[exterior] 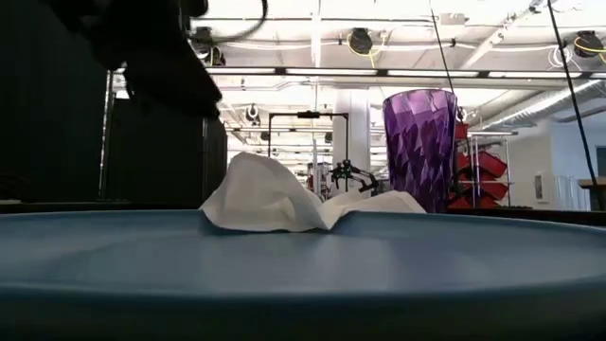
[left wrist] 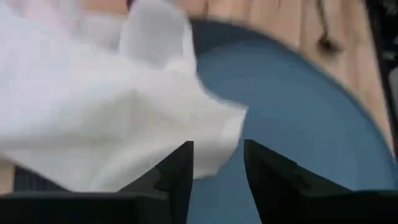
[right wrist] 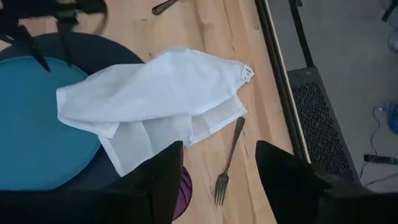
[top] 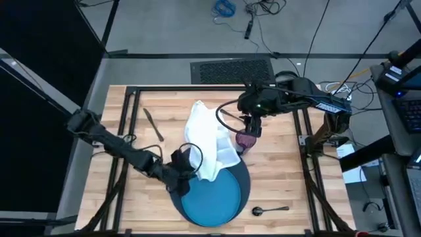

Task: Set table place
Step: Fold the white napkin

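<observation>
Left tool (top: 186,160) hovering with fingers apart at white napkin (top: 205,139) edge over blue plate (top: 212,195), right tool (top: 250,130) spread open above purple cup (top: 245,140) on bench (top: 283,172)

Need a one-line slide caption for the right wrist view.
Open right tool above purple cup, beside fork; white napkin drapes over blue plate.

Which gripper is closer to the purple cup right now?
Right. The right gripper hovers open just over the purple cup; the left gripper is across the white napkin, by the blue plate.
</observation>
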